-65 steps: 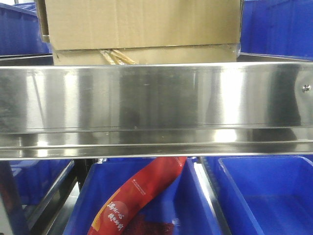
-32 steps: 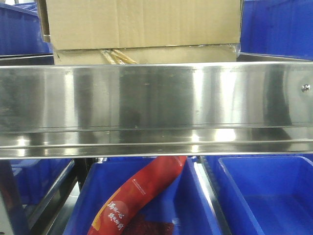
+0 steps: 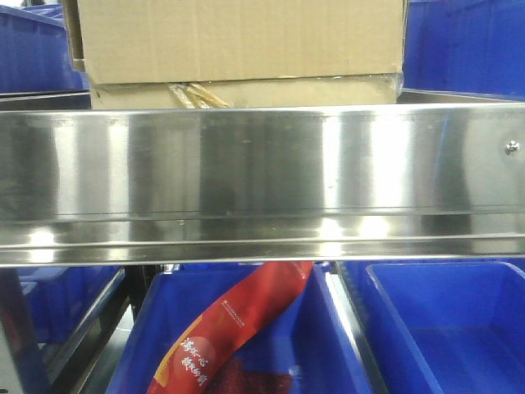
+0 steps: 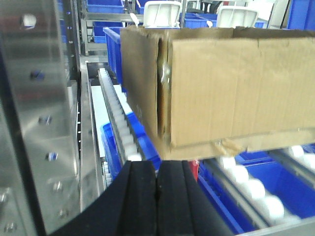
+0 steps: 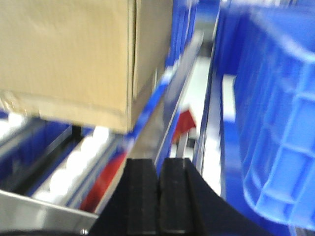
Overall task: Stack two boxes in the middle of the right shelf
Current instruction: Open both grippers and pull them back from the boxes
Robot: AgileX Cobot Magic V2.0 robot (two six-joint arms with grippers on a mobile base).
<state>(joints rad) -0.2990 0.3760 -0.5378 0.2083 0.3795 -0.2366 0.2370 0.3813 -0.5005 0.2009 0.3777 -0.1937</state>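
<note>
The large cardboard box (image 3: 238, 37) rests on the flatter box (image 3: 271, 91), whose tan tape strip shows at its front edge. Both stand on the right shelf middle, behind its shiny steel front rail (image 3: 262, 164) with a small screw (image 3: 513, 148). In the left wrist view the large box (image 4: 221, 83) is ahead and to the right of my left gripper (image 4: 157, 167), which is shut and holds nothing. From the right wrist, the large box (image 5: 74, 49) is up and to the left of my right gripper (image 5: 158, 164), also shut and holding nothing. Neither gripper touches a box.
Blue bins (image 3: 459, 45) flank the boxes. Below the shelf, more blue bins (image 3: 443, 328) stand, one holding a red packet (image 3: 238, 320). White roller tracks (image 4: 120, 128) run under the boxes. A steel upright (image 4: 34, 123) stands close on the left. A blue bin wall (image 5: 275, 113) is close on the right.
Only the reflections on the steel rail have shifted slightly. The boxes stay in place.
</note>
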